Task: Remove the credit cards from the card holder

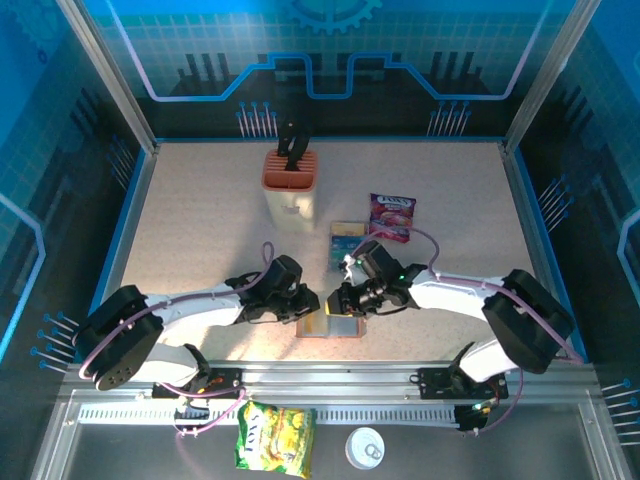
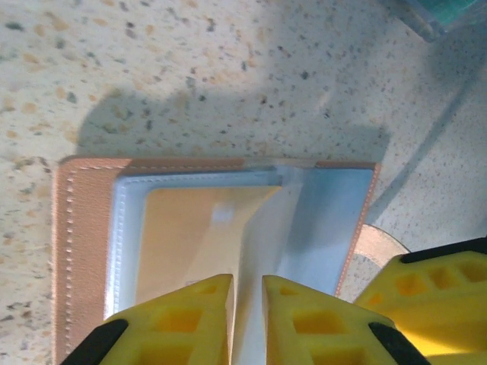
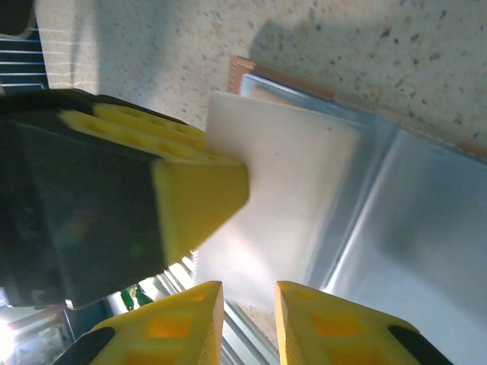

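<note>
Low centre of the top view, the holder point(image 1: 332, 325) lies open by the table's point(image 1: 200, 220) front edge. Left gripper point(image 2: 247, 315) clenches its inner sleeve point(image 2: 259, 251). Right gripper point(image 3: 249, 319) sits at a pale card's point(image 3: 281, 198) edge, grip not determinable. Pin the sleeve and draw the card straight out. Open room lies upward, before the tray point(image 1: 348, 243).

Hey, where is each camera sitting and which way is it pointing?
Top external: above, behind the arms, looking down at the table; both arms, left gripper, right gripper show.
Left wrist: on the left arm, looking down into the open card holder; own fingers show.
Right wrist: on the right arm, close on the card holder's pockets; own fingers show.
All share the card holder.
</note>
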### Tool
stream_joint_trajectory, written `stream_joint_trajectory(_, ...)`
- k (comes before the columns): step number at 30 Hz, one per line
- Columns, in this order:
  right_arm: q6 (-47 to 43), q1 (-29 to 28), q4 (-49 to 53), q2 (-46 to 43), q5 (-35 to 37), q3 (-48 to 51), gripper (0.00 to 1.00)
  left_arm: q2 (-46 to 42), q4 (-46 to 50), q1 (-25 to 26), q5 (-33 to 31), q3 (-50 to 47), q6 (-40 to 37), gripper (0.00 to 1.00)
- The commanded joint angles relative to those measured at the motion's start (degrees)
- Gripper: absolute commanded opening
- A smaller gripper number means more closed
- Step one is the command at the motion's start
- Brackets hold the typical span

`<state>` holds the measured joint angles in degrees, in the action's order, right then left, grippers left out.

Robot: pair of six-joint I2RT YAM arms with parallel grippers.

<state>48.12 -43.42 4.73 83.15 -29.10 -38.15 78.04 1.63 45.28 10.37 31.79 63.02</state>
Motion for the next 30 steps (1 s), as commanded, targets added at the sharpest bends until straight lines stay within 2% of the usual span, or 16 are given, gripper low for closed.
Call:
stream_joint_trajectory(1, -3.3, 0.8, 8.7, -3.3, 3.8, -2.5, 0.25, -0.9, 1.8, 0.9, 0.7, 3.5, -0.7, 0.18)
stream_joint_trajectory(3, -4.4, 1.4, 10.8, -4.9, 5.0, -2.9, 0.25, 0.2, 1.7, 1.4, 0.9, 4.7, -0.8, 0.14)
stream_joint_trajectory(8, -6.2, 4.1, 14.7, -8.6, 6.3, -3.1, 0.25, 4.3, 1.0, 2.9, 1.9, 7.7, -1.0, 0.14)
stream_joint_trajectory(18, -7.3, 8.5, 17.3, -15.1, 6.4, -0.5, 0.28, 12.6, -1.3, 6.2, 3.1, 13.6, -1.2, 0.41)
stream_joint_trajectory(30, -7.5, 8.8, 17.9, -15.8, 5.0, -0.1, 0.31, 18.6, -3.2, 6.2, 4.2, 14.5, -1.4, 0.49)
